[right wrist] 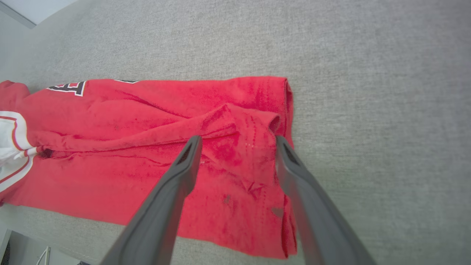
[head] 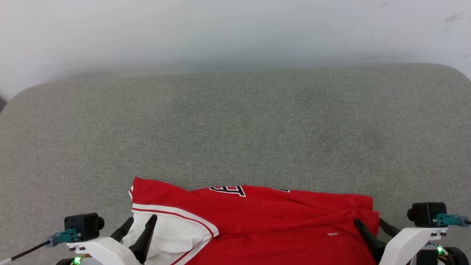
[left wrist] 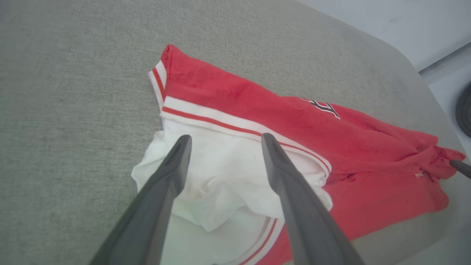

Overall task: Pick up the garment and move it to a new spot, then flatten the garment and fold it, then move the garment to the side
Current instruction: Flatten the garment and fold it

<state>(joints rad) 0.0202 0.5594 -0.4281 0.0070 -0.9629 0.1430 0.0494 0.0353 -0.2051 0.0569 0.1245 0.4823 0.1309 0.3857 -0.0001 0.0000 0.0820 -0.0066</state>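
The garment is a red jersey lying in a long folded band along the near edge of the grey surface. Its white sleeve with red stripes is at the left end, and black lettering peeks out at the far fold. My left gripper is open over the white sleeve, its fingers spread with nothing pinched between them. At the garment's wrinkled right end, my right gripper is open too. In both wrist views the garment lies slack under the left gripper and the right gripper.
The grey fabric-covered surface stretches wide beyond the garment, up to a pale wall. Its rounded corners show at far left and far right. The near edge runs just below the garment. The right gripper's fingertip pokes in beside the red end.
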